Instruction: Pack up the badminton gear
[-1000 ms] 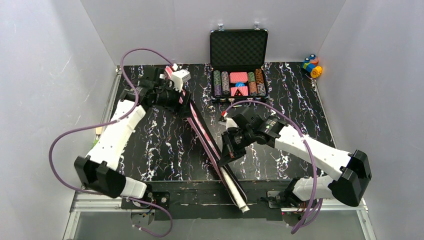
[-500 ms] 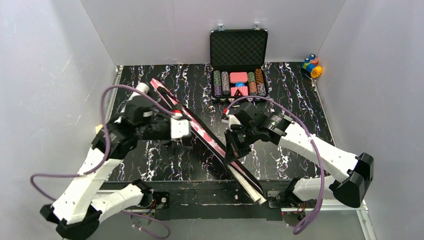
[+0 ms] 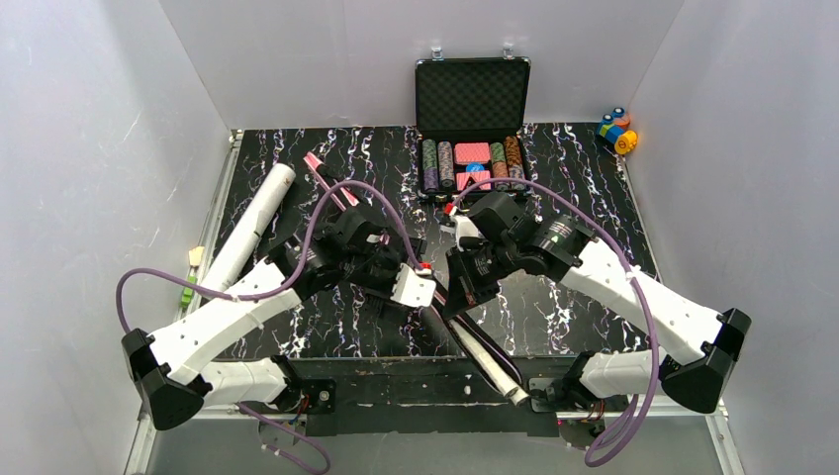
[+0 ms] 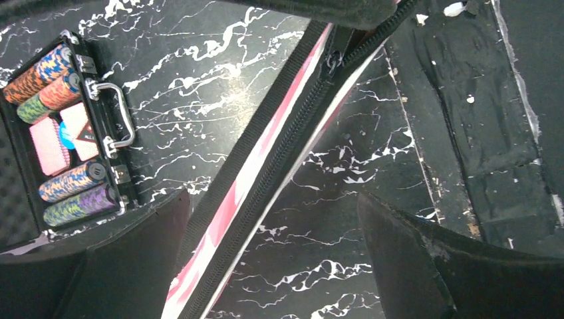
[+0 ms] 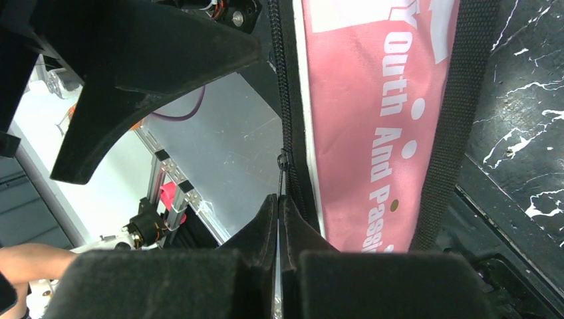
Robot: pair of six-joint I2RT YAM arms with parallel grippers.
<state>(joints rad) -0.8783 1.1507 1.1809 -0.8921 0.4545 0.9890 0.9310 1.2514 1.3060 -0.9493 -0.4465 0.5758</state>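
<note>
Zipper teeth run along one side of the pink bag (image 5: 372,126), and we read "Youth And" on its cloth. The bag lies slantwise across the counter (image 3: 584,208), from the far left part towards the near edge, and its near end reaches past that edge between the two arm bases.

The right gripper (image 5: 279,222) is clenched on the zipper side of the bag, close to the near end. Its fingers are pressed together just under the small zipper pull. The left gripper (image 4: 274,219) is released, with its fingers wide apart. It hangs over the middle of the bag, so the bag passes between the fingers, but we cannot tell if they touch it.

The white tube (image 3: 252,226) lies at the left side of the counter, well apart from the bag. The open poker case (image 3: 472,94) stands at the far edge, and the toy blocks (image 3: 617,130) are in the far right corner.
</note>
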